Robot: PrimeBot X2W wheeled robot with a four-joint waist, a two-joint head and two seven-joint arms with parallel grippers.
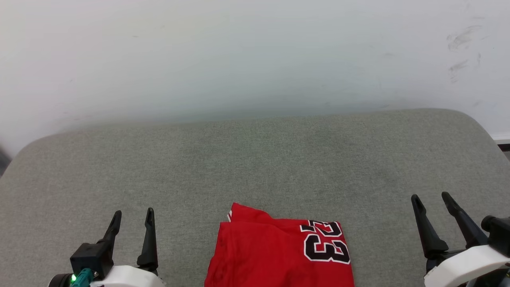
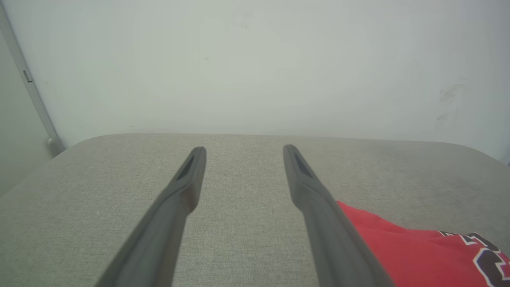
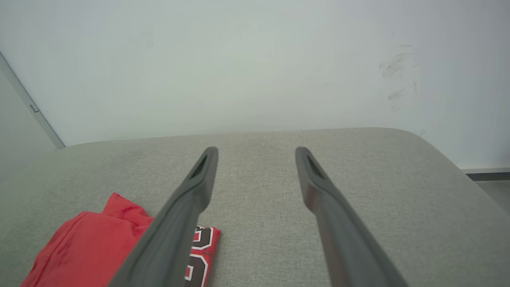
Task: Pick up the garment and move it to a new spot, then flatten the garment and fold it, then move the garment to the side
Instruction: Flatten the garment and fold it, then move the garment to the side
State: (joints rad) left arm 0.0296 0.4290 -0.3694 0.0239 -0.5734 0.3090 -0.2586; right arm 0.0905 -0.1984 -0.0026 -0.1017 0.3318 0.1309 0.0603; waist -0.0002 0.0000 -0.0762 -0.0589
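Note:
The garment [image 1: 275,251] is a red jersey folded into a compact rectangle, lying at the near middle of a grey cushioned surface [image 1: 255,159], its black-and-white "23" [image 1: 324,243] facing up at the right end. My left gripper [image 1: 133,217] stands open to the left of it, nothing between its fingers. My right gripper [image 1: 430,197] stands open well to the right, also empty. In the left wrist view the garment [image 2: 418,255] shows at the lower right beside my open left gripper [image 2: 244,149]. From the right wrist the garment [image 3: 91,247] lies lower left, partly behind a finger of my right gripper [image 3: 257,150].
A pale wall [image 1: 255,56] rises right behind the cushioned surface, with dark scuff marks [image 1: 462,44] at the upper right. The surface has rounded far corners. A grey door frame edge [image 2: 32,91] stands at the far left.

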